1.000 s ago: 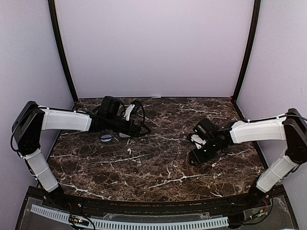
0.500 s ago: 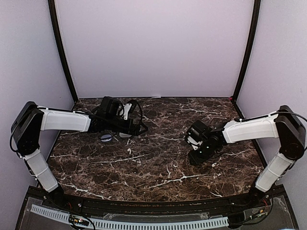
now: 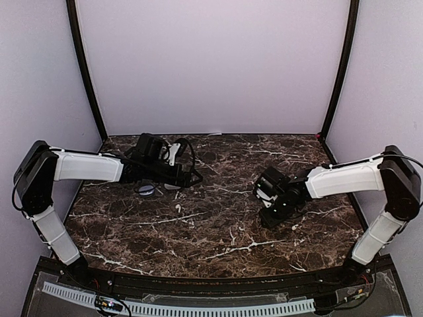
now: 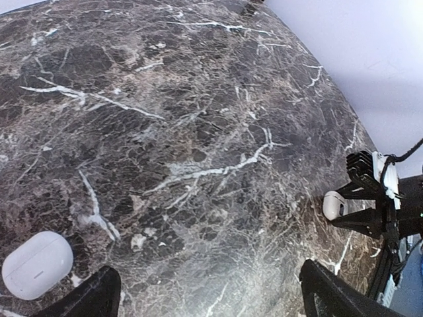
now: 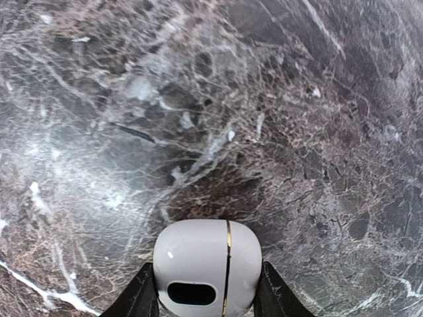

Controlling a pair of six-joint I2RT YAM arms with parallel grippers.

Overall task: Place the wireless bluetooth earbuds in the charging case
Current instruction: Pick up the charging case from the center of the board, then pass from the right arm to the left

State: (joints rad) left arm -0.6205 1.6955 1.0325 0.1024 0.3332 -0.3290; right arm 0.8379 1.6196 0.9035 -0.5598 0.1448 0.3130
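Right now you're at the case-securing step, before any bud goes in. Your right gripper point(image 5: 207, 274) sits around the charging case point(image 5: 206, 254) with its jaws about half open. Both pads lie flush against the case's sides, no gap showing in the wrist view, so read it as a grip. The lid looks shut, w/ the seam running unbroken down the front. Can't tell whether the case is lifted or resting on the table point(image 3: 218, 231).

Your left gripper point(image 4: 208, 267) is spread wide w/ nothing in it, raised over the marble on the left side. A second white case point(image 4: 36, 264) lies just beside one of its fingers.

As for the wireless bluetooth earbuds point(image 3: 177, 208), neither gripper has one. The top view shows a small white piece on the marble between the arms that could be a bud. The white veins make that hard to confirm, though.

Next move, as I judge it:
- Hold the case steady and level, then get the lid open, which prob. needs the left arm's help.
- After that, send the free left gripper for a bud.
- Buds are tiny vs the fingers, so close slowly and go straight down.
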